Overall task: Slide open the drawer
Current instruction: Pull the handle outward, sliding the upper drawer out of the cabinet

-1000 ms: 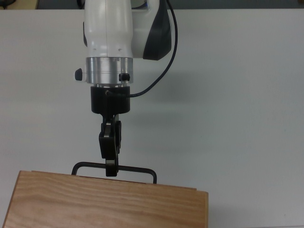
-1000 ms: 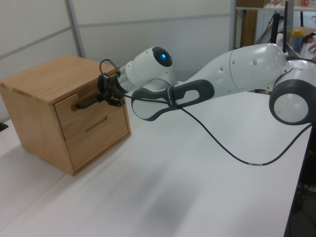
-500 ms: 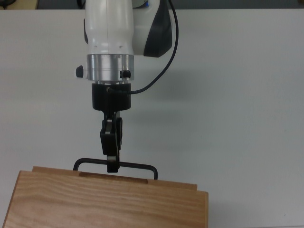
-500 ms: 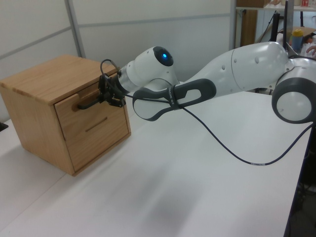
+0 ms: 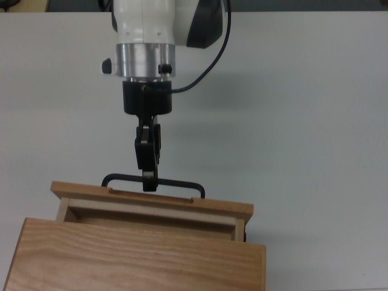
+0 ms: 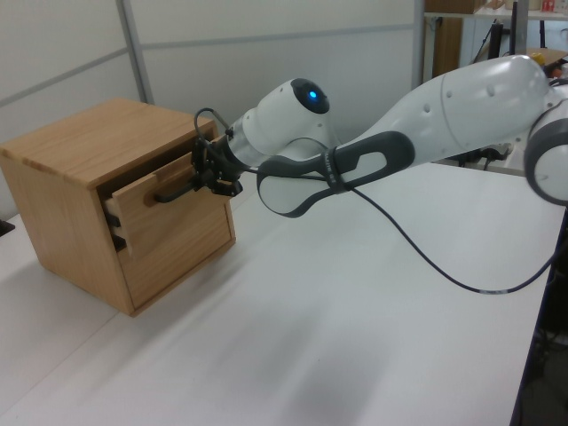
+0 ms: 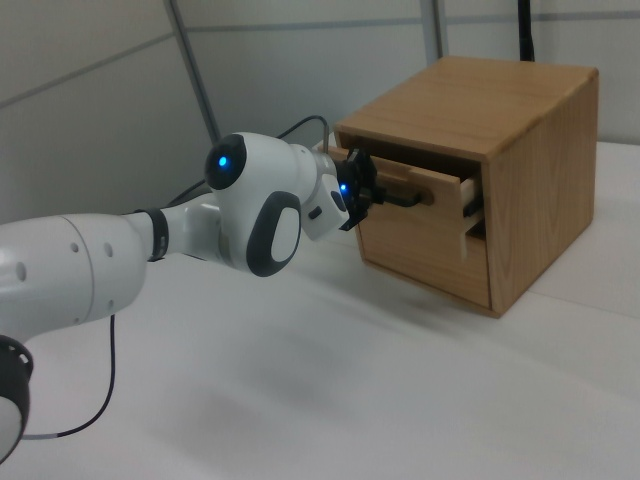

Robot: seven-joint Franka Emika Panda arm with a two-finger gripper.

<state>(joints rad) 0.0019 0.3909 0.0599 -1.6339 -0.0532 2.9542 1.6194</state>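
Where the drawer [image 5: 151, 206] showed only a thin lip beyond the cabinet top a second ago, it now stands partly pulled out of the cabinet [image 6: 84, 155], its hollow inside visible in the top view as a dark strip between the front panel and the cabinet top. In the left view its side wall juts out past the cabinet face at the upper slot, above a second, closed drawer front [image 6: 182, 248]. In the top view the front panel has moved toward 12 o'clock, and the black bar handle [image 5: 176, 183] has gone with it.

The claw [image 5: 148, 182] is clenched on the handle, gripping the bar a little to the 9 o'clock side of its middle in the top view, with its fingers [image 5: 147, 154] stacked one over the other and pointing toward 6 o'clock. It has drawn back toward 12 o'clock together with the silver wrist ring [image 5: 144, 60] and the white forearm, so less of the arm shows at the frame's upper edge than before.

In the left view the arm [image 6: 426, 115] reaches across from 3 o'clock, nearly level over the white table [image 6: 355, 337], its wrist bent so the claw meets the drawer front at a downward slant. A black cable [image 6: 417, 257] hangs from the wrist in a loose curve above the table. The right view shows the same reach from 9 o'clock, blue lights [image 7: 224, 160] glowing on the wrist link.
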